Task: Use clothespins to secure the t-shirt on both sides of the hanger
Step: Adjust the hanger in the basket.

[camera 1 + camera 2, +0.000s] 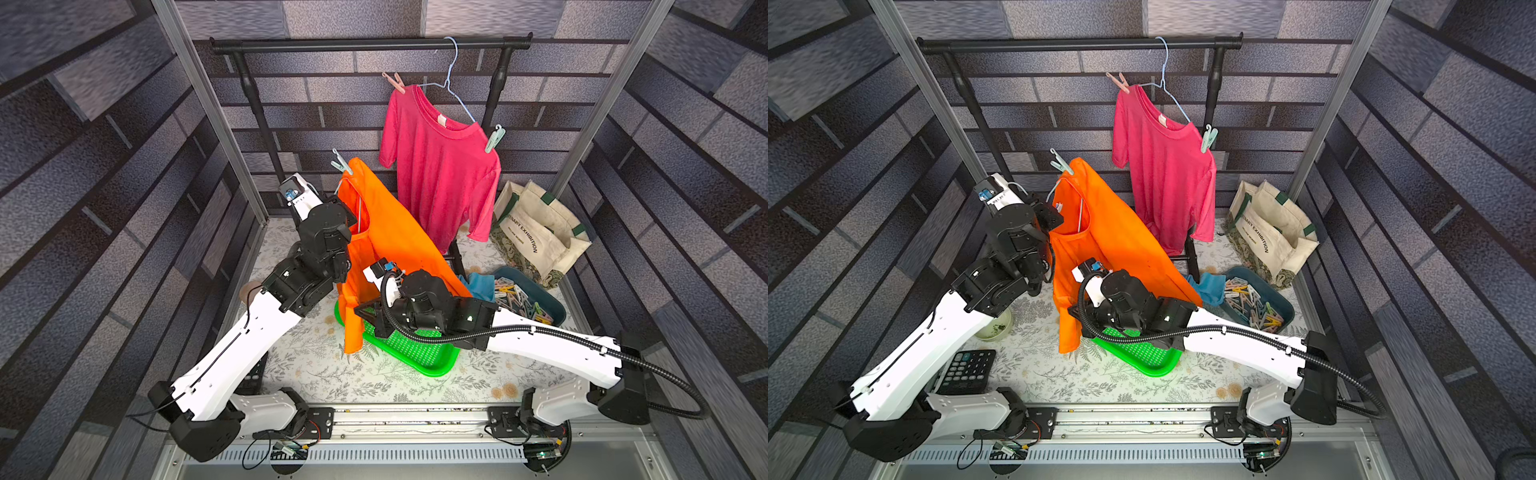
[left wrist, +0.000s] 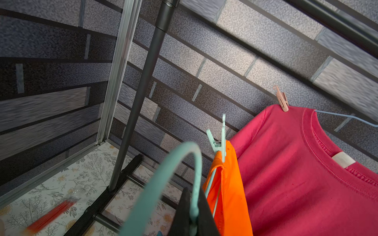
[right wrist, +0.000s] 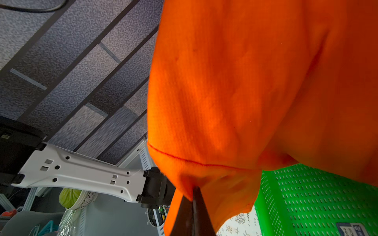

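- orange t-shirt (image 1: 390, 232): plain, uniform bright orange.
- pink t-shirt (image 1: 440, 166): plain crimson-pink, white neck label.
- hanger (image 2: 163, 173): teal.
- clothespins (image 1: 519, 303): mixed pastels, pink, mint, yellow, blue.
- tray (image 1: 555, 309): dark teal.
- basket (image 1: 415, 353): bright green, perforated grid.
- tablecloth (image 1: 332, 374): white, grey fern print, yellow flowers.

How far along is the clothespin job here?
Done: the pink t-shirt hangs on the rail, a pink clothespin and a mint clothespin on its shoulders. In hand: the left gripper holds the teal hanger carrying the orange t-shirt, one mint peg on its upper shoulder; the right gripper is shut on the shirt's lower fabric. Left: a second peg from the bin.
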